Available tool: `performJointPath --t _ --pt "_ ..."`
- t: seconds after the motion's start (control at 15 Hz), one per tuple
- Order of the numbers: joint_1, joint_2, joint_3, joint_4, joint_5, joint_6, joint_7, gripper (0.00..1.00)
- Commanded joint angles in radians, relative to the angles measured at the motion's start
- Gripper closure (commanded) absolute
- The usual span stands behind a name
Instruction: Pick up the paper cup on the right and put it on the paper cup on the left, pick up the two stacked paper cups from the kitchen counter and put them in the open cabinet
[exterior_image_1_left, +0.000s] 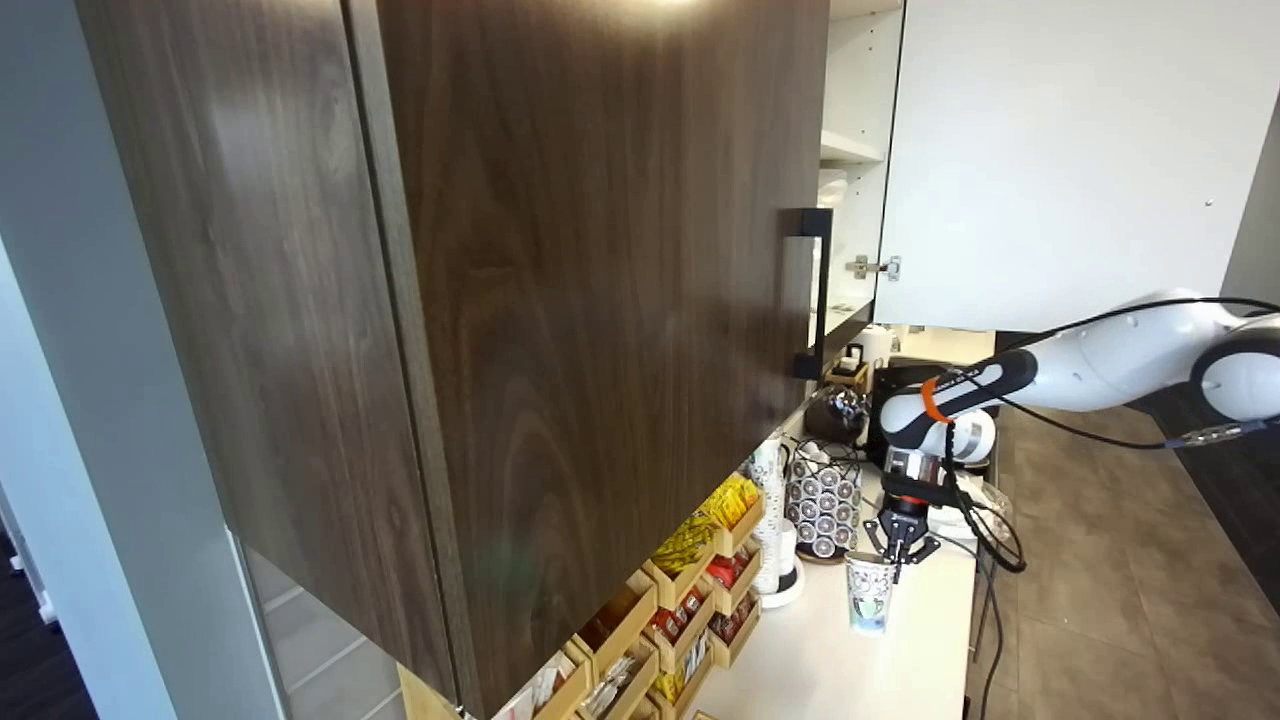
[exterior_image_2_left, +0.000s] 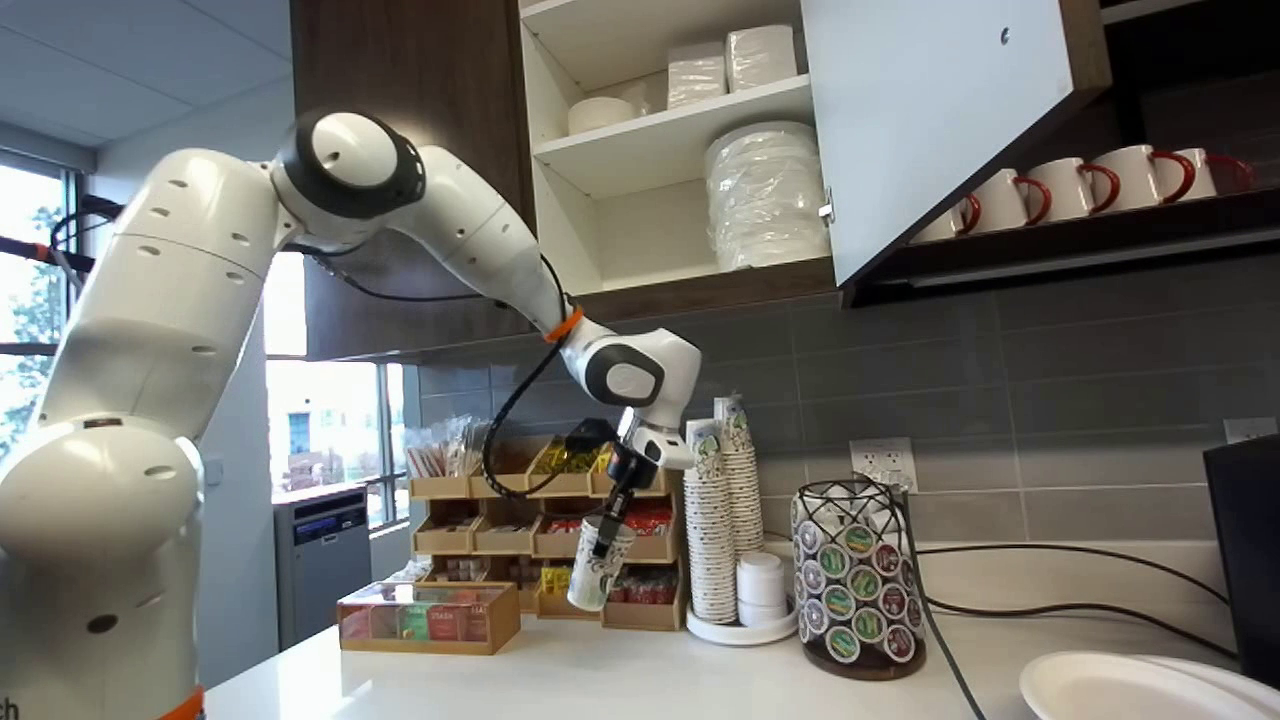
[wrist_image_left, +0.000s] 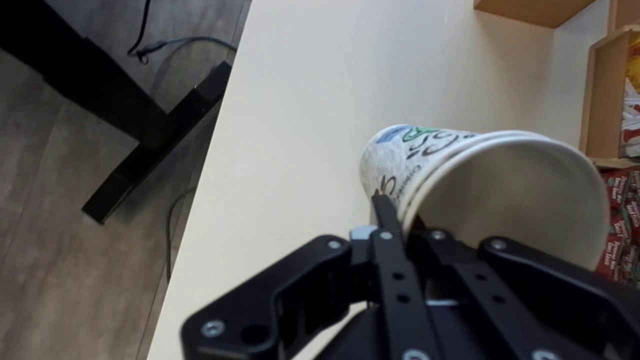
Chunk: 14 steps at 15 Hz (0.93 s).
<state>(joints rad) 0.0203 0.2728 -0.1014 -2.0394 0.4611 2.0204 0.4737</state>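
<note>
White and printed with dark swirls, the two stacked paper cups were held tilted above the kitchen counter, their mouth turned between three and four o'clock in the wrist view. The wall at the rim was pinched by the gripper, one finger set inside and one outside. From the cups, in an exterior view, a tea box was placed between eight and nine o'clock, tall cup columns between two and three, and a pod holder at three. Well above, at twelve, the open cabinet was shown, a wrapped white stack set inside it at one o'clock.
</note>
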Motion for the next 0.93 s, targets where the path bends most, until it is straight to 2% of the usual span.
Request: performJointPath --t 0.0,0.07,0.33,0.4,0.6,0.87 --pt "0.005 -0.178 0.017 -0.158 -0.095 0.127 -0.026 0.99" --pt "-0.015 -0.084 0.023 -0.057 -0.066 0.056 -0.002 0.95" --pt "-0.015 -0.165 0.032 -0.124 -0.082 0.095 -0.012 0.95" --pt "-0.011 -0.180 0.034 -0.125 -0.103 0.085 -0.022 0.99" --pt "-0.012 -0.275 0.034 -0.144 -0.181 0.082 -0.055 0.99" --pt "-0.028 -0.404 0.038 -0.146 -0.228 0.060 -0.098 0.99"
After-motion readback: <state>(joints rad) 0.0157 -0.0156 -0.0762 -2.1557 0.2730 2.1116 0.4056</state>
